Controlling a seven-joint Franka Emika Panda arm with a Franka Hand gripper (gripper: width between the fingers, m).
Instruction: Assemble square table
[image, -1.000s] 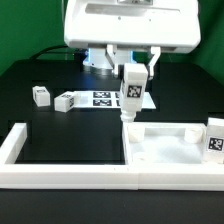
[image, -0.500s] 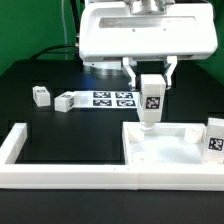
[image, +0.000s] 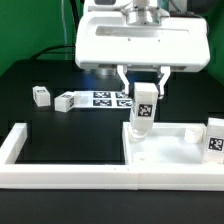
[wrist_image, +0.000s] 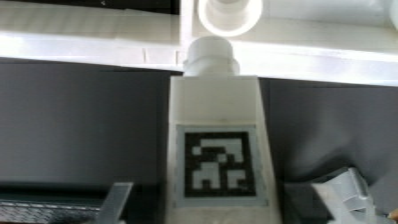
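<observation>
Holding: the gripper (image: 144, 93) clamps a white leg (image: 143, 110) between its two fingers (wrist_image: 342, 196), the jaws set narrow against the leg's sides.
Markings: a black-white square tag (wrist_image: 217, 160) on the white leg, pattern only, with no readable lettering or brand.
Leg position: nearly upright and slightly tilted, its round lower end at a corner socket (wrist_image: 228, 14) of the square table top (image: 165, 152); whether it is seated cannot be told.
Arm pose: the wrist points down at a slant over that corner of the top.
Second leg (image: 215, 138): upright at the top's edge on the exterior view's right, tag facing the camera.
Loose legs (image: 40, 95) (image: 65, 101): well apart from the top, toward the exterior view's left.
Marker board (image: 108, 98): flat, behind the top.
Bar frame (image: 60, 178): touching the top's near edge.
</observation>
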